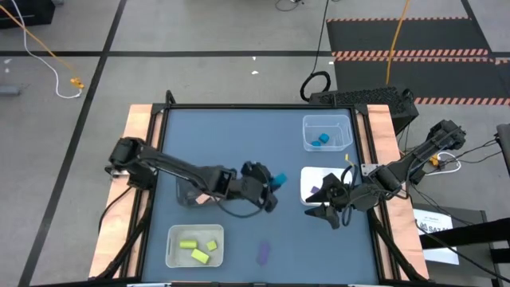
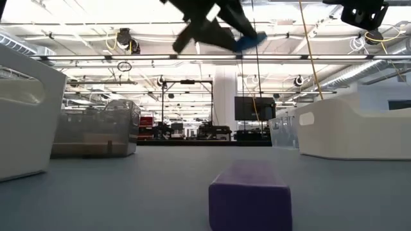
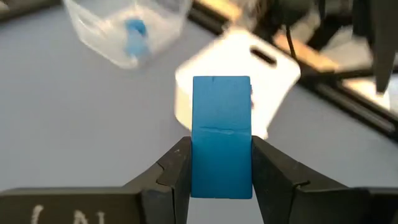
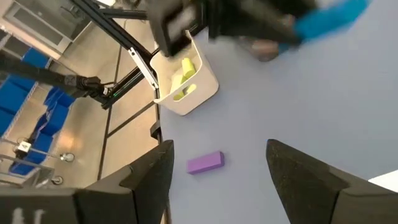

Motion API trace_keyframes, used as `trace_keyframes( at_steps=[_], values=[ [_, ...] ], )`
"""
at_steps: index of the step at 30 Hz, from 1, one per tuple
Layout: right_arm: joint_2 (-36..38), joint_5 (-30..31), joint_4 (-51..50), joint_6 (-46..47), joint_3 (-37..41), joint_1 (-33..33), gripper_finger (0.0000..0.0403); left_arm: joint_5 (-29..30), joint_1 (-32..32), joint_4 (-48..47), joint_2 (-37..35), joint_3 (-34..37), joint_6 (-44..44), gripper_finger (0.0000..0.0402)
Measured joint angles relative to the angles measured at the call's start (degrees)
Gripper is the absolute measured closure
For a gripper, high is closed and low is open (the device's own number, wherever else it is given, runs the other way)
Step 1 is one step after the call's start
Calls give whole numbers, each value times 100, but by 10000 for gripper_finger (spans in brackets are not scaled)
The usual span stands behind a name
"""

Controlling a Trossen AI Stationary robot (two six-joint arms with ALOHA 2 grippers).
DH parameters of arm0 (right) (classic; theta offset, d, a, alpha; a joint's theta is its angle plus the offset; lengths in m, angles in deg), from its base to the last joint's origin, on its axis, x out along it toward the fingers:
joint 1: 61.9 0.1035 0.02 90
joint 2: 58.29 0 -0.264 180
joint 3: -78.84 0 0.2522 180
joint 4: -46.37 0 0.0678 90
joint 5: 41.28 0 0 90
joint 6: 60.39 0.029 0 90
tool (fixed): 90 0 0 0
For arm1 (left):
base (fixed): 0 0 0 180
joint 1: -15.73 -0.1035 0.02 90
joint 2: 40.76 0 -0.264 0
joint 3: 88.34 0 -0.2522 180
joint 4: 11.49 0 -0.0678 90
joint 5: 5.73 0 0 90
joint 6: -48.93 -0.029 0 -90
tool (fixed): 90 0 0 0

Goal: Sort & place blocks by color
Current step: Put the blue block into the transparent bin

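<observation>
A blue bar block (image 3: 221, 124) sits in my left gripper (image 1: 269, 190), which hangs above the table's middle and is shut on it; the same block (image 2: 250, 42) shows high in the low view. A purple bar block (image 1: 263, 253) lies flat on the table near its near edge, and my right wrist view shows it as well (image 4: 205, 163). My right gripper (image 4: 219, 149) is open and hovers over the near side of a white bin (image 1: 319, 185), touching nothing. Yellow-green blocks (image 1: 197, 249) lie in a white bin at the near left. Blue blocks (image 1: 322, 139) lie in a clear bin at the far right. My left gripper pinches the blue bar between its two fingers (image 3: 177, 168), one on each long side near the bar's rear end (image 3: 221, 177). The bar runs along the fingers and sticks out past their tips. It is lifted clear of the table.
A clear bin (image 1: 191, 195) with a salmon-tan piece sits under my left arm. The white bin with yellow-green blocks (image 4: 186, 87) stands at the near left corner. In the low view, white bin walls (image 2: 350, 128) stand at left and right. Open table lies around the purple block (image 2: 250, 196).
</observation>
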Motion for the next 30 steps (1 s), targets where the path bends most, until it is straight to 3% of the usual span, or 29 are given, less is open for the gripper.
trace_keyframes(
  at_steps=[6,17,23,30],
  values=[
    [0,4,142,-431,4,-1,158,562,-289,816,-494,4,-680,271],
    [-52,98,776,-565,4,-6,158,577,-676,2379,-803,1,-2283,271],
    [-52,804,1002,-564,4,-120,158,417,-905,2265,-803,1,-2527,271],
    [-12,828,1091,-794,4,-637,158,354,-1002,1472,-800,1,-2711,271]
  ],
)
